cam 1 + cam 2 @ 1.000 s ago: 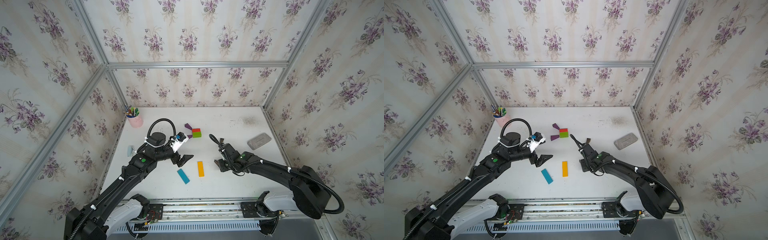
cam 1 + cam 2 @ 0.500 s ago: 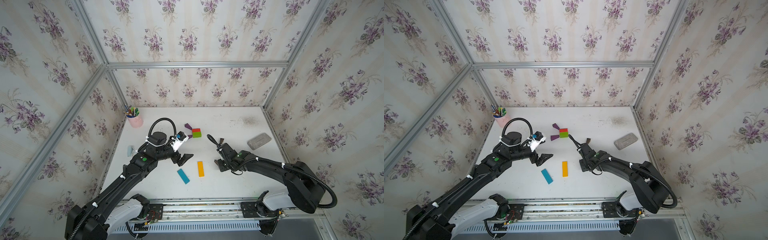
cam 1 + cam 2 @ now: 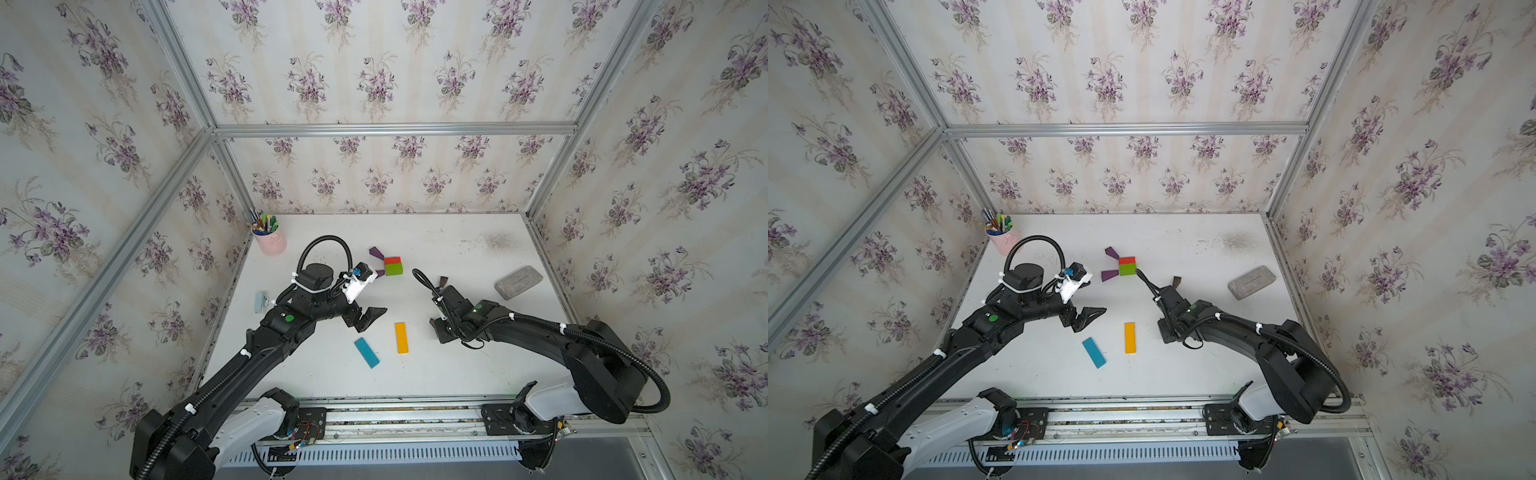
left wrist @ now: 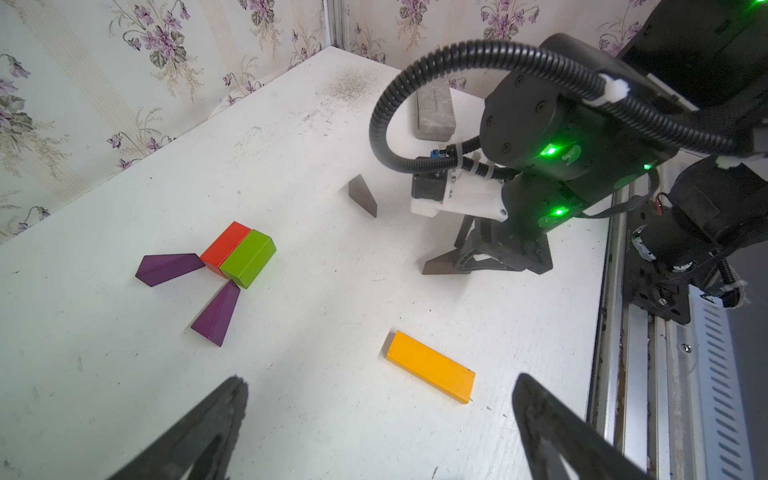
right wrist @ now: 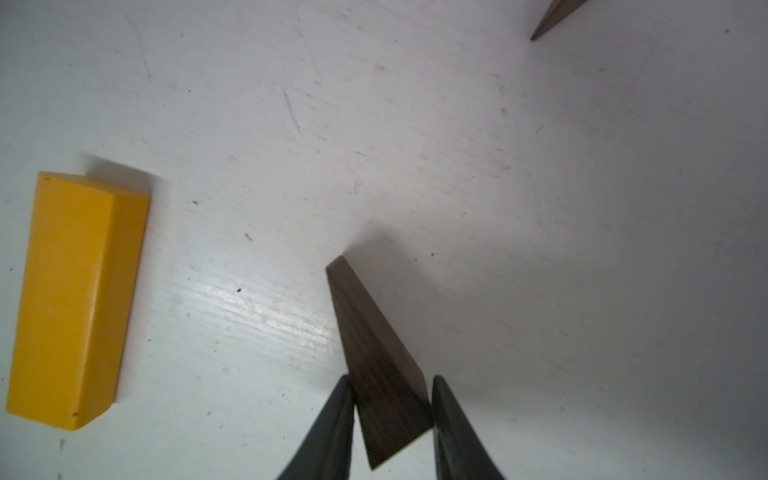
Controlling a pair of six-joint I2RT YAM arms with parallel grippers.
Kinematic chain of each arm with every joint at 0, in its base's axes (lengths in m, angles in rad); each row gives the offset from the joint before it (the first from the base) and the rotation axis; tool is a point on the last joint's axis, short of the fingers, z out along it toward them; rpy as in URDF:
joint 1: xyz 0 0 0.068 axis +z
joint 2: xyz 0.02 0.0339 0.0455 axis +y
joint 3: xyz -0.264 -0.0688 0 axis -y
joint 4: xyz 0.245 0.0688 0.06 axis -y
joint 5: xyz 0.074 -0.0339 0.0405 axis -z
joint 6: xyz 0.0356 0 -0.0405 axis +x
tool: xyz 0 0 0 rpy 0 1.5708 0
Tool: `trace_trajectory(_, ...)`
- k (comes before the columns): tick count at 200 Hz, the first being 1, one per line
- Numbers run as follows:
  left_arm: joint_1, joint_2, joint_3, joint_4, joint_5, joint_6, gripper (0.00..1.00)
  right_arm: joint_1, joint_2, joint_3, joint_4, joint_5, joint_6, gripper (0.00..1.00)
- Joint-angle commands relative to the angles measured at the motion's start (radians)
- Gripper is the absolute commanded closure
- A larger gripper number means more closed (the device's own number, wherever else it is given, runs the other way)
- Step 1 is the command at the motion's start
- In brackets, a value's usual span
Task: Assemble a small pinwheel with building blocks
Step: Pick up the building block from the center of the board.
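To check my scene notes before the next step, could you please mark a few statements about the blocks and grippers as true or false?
1. The right gripper is closed on a brown wedge. True.
2. The left gripper holds the orange bar. False: it is open and empty, and the bar lies on the table.
3. The red block and green block touch side by side. True.
4. The blue bar touches the orange bar. False: they lie apart.

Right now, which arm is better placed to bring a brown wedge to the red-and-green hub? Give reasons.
Right: the right pincer clamps a brown wedge; the left pincer hangs open, holding nothing.
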Motion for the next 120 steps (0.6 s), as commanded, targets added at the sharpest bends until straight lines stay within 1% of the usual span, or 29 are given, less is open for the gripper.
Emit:
trace_trajectory(1,0.000,0.001,0.010,0.020,0.000,-0.012,0.00,-0.001,0.013,0.008,0.012,-0.005,-0.013,0.71)
trace_trajectory(73,0.000,-0.001,0.013,0.021,-0.011,-0.015,0.00,-0.001,0.012,0.019,0.009,0.003,-0.025,0.73)
trace_trajectory(120,0.000,-0.017,0.010,0.021,-0.043,-0.017,0.00,-0.010,0.081,0.092,0.006,0.008,-0.125,0.75)
